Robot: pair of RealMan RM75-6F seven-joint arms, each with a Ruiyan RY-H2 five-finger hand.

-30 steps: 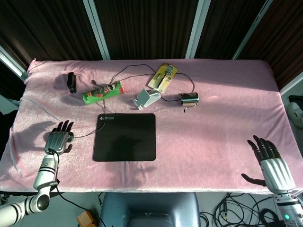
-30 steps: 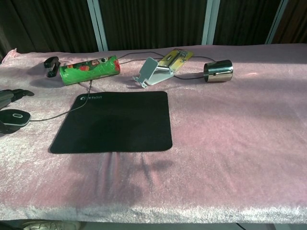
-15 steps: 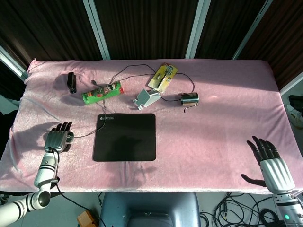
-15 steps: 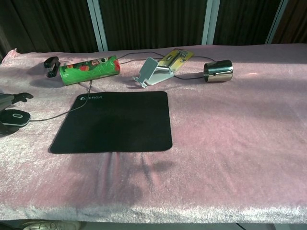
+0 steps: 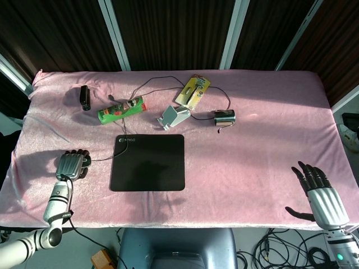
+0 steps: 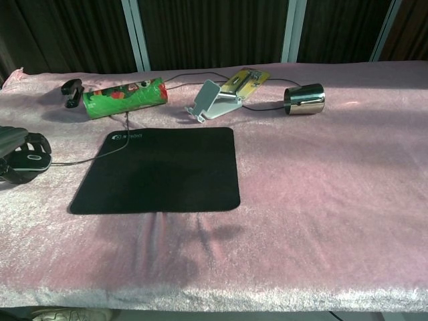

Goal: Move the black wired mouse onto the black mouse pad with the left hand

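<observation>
Black wired mouse (image 6: 28, 160) sits left of the flat black mouse pad (image 6: 160, 168); my left hand (image 5: 71, 165) has just curled down around it, gripping, ready to lift.

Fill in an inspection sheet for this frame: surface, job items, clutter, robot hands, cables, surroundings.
Surface: pink velvety cloth covering the table.
Job items: black wired mouse left of the black mouse pad, not yet on it.
Clutter: green tube, black stapler, white phone stand, yellow blister pack, metal cup on its side.
Robot hands: left robot hand curled over the mouse; right robot hand open at the near right edge, holding nothing.
Cables: mouse cable runs to the pad's far left corner and on toward the clutter.
Surroundings: dark panels with pale frames behind.
</observation>
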